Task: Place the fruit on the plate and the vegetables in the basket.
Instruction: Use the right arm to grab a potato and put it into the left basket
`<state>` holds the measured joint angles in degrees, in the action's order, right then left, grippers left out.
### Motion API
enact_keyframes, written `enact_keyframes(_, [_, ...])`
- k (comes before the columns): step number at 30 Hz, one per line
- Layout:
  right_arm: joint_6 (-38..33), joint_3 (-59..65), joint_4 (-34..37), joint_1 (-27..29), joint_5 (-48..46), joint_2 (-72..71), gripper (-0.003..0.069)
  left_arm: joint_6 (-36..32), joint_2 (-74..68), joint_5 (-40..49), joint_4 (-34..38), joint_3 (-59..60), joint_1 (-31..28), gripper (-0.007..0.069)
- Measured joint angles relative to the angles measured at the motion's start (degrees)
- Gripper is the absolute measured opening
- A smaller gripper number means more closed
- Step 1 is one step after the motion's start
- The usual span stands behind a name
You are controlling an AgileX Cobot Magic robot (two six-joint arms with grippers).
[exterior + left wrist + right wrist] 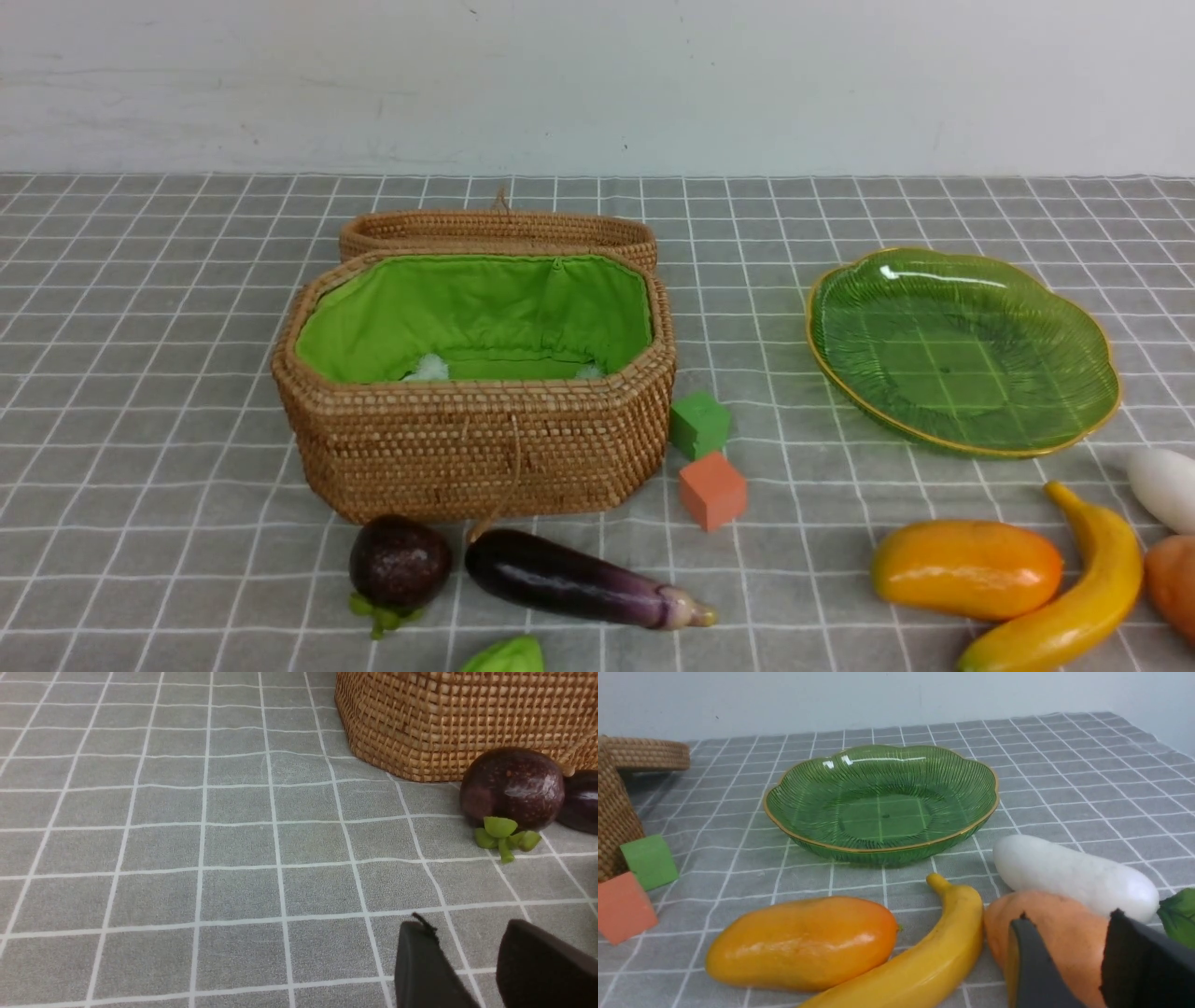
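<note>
The open basket stands left of centre and the empty green plate to the right. In front of the basket lie the round purple fruit, the eggplant and a light green leaf. At front right lie the orange-yellow fruit, the banana, the white vegetable and the tan-orange one. My left gripper hangs open and empty over bare cloth, short of the purple fruit. My right gripper is open just before the tan-orange vegetable, with dark leaves beside it.
A green cube and an orange cube sit between basket and plate. The basket's lid lies open behind it. Something pale shows low inside the green lining. A white wall backs the table. Neither arm shows in the front view.
</note>
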<state>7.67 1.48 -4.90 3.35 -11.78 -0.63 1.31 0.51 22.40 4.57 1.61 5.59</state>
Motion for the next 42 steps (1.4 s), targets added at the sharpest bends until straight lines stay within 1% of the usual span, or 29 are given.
enact_keyframes(5, [0.0,0.0,0.0,0.0,0.2,0.0,0.0241,0.0,0.0,-4.3,0.9,0.0,0.0,0.0239])
enact_keyframes(10, [0.0,0.0,0.0,0.0,1.1,0.0,0.0241,0.0,0.0,-5.0,0.9,0.0,0.0,0.0239])
enact_keyframes(13, [0.0,0.0,0.0,0.0,7.2,0.0,0.0241,0.0,0.0,-5.0,0.9,0.0,0.0,0.0239])
enact_keyframes(14, [0.0,0.0,0.0,0.0,7.2,0.0,0.0241,0.0,0.0,-5.0,0.9,0.0,0.0,0.0239])
enact_keyframes(17, [0.1,0.0,0.6,0.0,18.2,0.0,0.0241,0.0,0.0,-5.4,0.9,0.0,0.0,0.0239])
enact_keyframes(19, [0.1,0.0,0.8,0.0,22.8,0.0,0.0241,0.1,0.0,-7.1,1.2,0.0,0.0,0.0239])
enact_keyframes(20, [0.3,0.0,0.8,0.0,23.4,0.0,0.0241,0.3,0.0,-7.5,1.5,0.0,0.0,0.0239])
enact_keyframes(22, [1.5,0.0,1.0,0.0,27.9,0.0,0.0241,2.5,0.0,-11.2,5.0,0.1,0.0,0.0239])
enact_keyframes(23, [3.3,0.0,1.0,0.0,31.2,0.0,0.0241,6.3,0.0,-15.0,9.7,0.1,0.0,0.0239])
enact_keyframes(24, [4.5,0.0,1.0,0.0,32.4,0.0,0.0241,8.1,0.0,-17.6,13.3,0.1,0.0,0.0239])
enact_keyframes(26, [6.5,0.0,1.3,0.0,32.9,0.0,0.0241,9.7,0.0,-20.0,16.1,0.1,0.0,0.0239])
enact_keyframes(27, [10.1,0.0,1.6,0.0,32.8,0.0,0.0241,10.7,0.0,-23.5,18.3,0.1,0.0,0.0239])
enact_keyframes(29, [14.1,-0.4,1.7,0.0,30.8,0.0,0.0241,11.3,0.0,-25.7,19.4,0.0,0.0,0.0239])
enact_keyframes(31, [17.3,-3.5,1.6,0.0,24.3,0.0,0.0241,11.4,0.0,-23.8,19.7,-1.7,0.0,0.0239])
enact_keyframes(32, [17.5,-3.9,1.6,0.0,24.3,0.0,0.0241,11.4,0.0,-23.4,19.7,-2.0,0.0,0.0239])
enact_keyframes(33, [18.4,-8.2,1.4,0.0,17.0,0.0,0.0241,11.3,0.0,-20.5,19.2,-5.0,0.0,0.0239])
enact_keyframes(34, [18.4,-11.4,1.0,0.0,13.4,0.4,0.0241,11.0,0.0,-19.0,18.6,-7.4,0.0,0.0239])
enact_keyframes(35, [18.4,-12.1,1.0,0.0,11.8,0.5,0.0241,10.7,0.0,-17.9,18.4,-8.5,0.0,0.0239])
enact_keyframes(36, [18.4,-17.1,0.1,0.0,5.1,2.1,0.0241,9.7,-0.5,-15.2,17.2,-12.4,0.0,0.0239])
enact_keyframes(39, [18.5,-27.6,-1.4,0.0,-9.1,9.6,0.0241,7.1,-6.1,-7.3,14.2,-21.8,0.0,0.0239])
enact_keyframes(40, [18.5,-28.1,-1.4,0.0,-10.1,10.2,0.0241,7.0,-6.6,-7.3,14.1,-21.8,0.0,0.0239])
enact_keyframes(41, [18.6,-30.1,-1.5,0.0,-13.6,12.6,0.0241,6.6,-8.8,-4.0,13.6,-24.5,0.0,0.0239])
enact_keyframes(42, [18.7,-33.7,-1.6,0.0,-21.4,18.7,0.0241,6.2,-14.0,2.1,12.9,-28.5,0.4,0.0239])
